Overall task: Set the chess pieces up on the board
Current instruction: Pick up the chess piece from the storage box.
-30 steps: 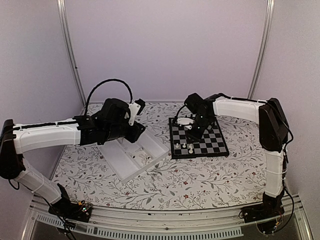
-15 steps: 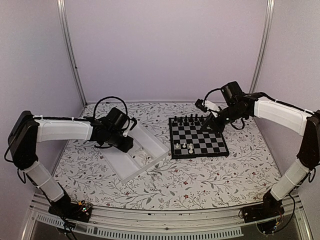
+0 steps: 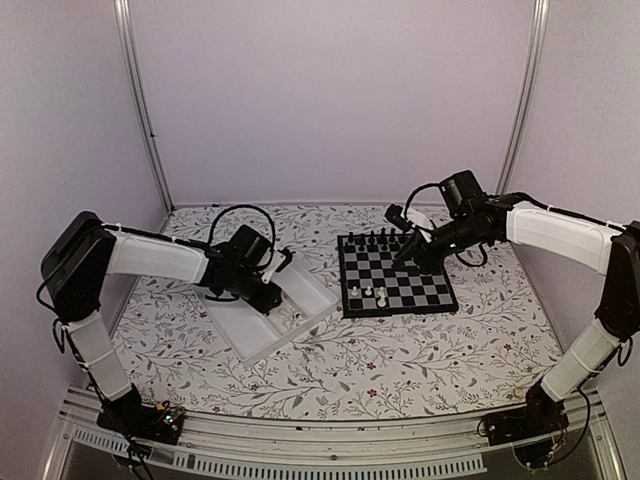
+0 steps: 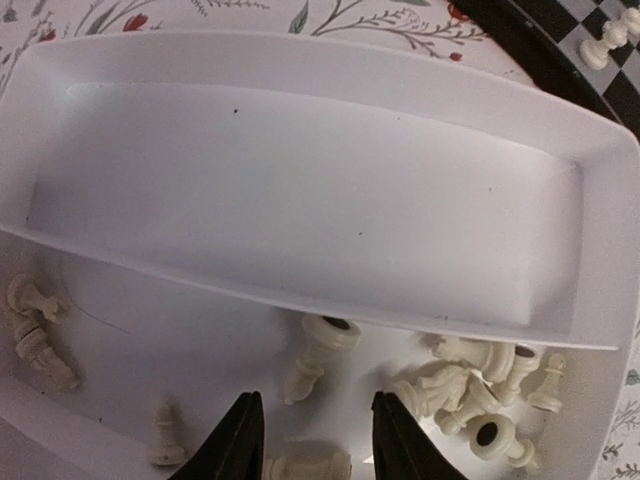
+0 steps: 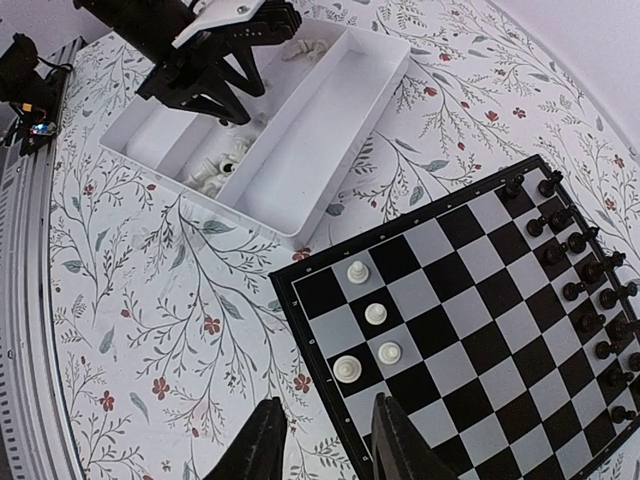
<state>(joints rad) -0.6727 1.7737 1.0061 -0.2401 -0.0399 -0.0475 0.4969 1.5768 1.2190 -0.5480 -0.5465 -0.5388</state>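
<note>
Chess pieces point(image 4: 470, 385) loose in white tray point(image 4: 300, 55)

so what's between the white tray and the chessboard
Nothing but a bare strip of flowered tablecloth between the tray and the chessboard, clearest in the right wrist view.

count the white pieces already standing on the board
4 white pieces: three in a line along the board's near edge, the fourth at the edge beside the rightmost. None seems hidden.
</note>
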